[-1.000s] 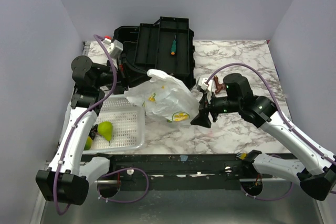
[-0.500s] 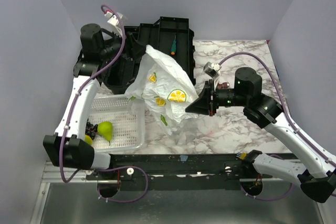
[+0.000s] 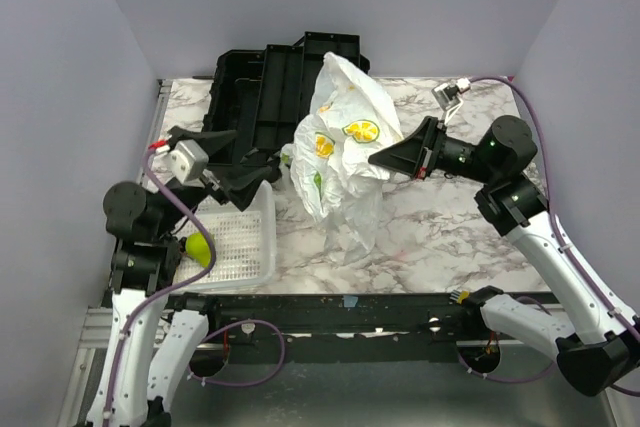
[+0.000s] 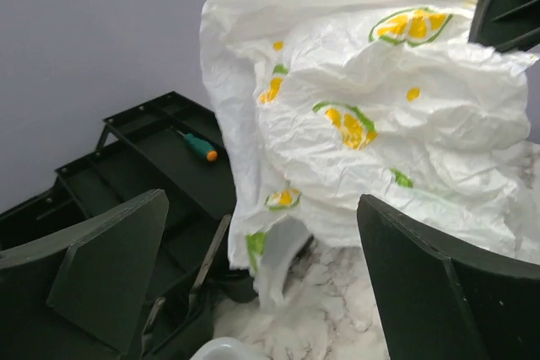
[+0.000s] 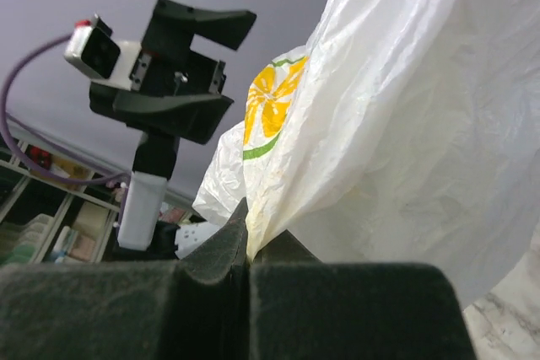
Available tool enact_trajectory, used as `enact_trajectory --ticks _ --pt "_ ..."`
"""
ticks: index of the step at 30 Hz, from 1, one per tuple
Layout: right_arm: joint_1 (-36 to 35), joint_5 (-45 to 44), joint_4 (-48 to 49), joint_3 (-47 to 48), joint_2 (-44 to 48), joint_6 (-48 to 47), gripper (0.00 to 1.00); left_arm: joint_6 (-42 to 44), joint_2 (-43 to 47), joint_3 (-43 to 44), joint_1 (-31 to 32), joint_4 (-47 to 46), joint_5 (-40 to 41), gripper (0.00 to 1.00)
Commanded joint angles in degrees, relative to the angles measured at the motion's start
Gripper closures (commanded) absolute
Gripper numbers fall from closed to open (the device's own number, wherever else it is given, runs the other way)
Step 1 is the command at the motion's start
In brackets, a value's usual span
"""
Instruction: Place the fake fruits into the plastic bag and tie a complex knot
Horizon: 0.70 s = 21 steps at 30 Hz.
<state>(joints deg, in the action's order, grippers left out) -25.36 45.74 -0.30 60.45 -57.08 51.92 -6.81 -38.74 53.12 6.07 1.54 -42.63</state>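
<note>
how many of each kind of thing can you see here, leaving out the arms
plastic bag: 1
fake fruit: 1 in view (the left arm may hide more)
white basket: 1
black tool case: 1
screwdriver: 1
total: 5

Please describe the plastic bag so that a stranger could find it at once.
Above the marble table, beside the open black case, the right tool holds up a crinkled white plastic bag. Unlike everything around it, it carries yellow-and-green lemon prints.
</note>
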Motion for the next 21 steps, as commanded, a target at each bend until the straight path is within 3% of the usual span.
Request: enact_trajectory --ticks 1,4,5,9,13,21 --pt "1.93 -2.76 10.50 0.63 0.27 3.16 1.00 -0.20 4.10 -5.80 -0.92 1.27 7.84 0.02" --pt "2.07 -6.04 12.30 -1.33 0.53 4.03 0.99 -7.68 5.12 -7.43 -0.56 -1.13 -9.46 0.02" --pt "2.07 -7.38 13.59 -2.43 0.48 5.42 0.99 -11.85 4.82 -8.31 1.23 -3.55 -11.41 0.02" --pt "2.08 -8.48 18.47 -4.80 -0.72 6.22 0.99 -18.66 2.27 -10.29 8.42 -4.57 -9.48 0.02" --pt "2.07 -8.32 22.09 -5.85 -1.88 7.82 0.99 -25.16 -1.44 -14.41 14.19 -14.11 -4.11 0.02" --pt "2.07 -7.32 23.71 -4.02 -4.42 10.55 0.99 -23.44 -13.23 -13.92 22.66 -24.52 3.21 0.01"
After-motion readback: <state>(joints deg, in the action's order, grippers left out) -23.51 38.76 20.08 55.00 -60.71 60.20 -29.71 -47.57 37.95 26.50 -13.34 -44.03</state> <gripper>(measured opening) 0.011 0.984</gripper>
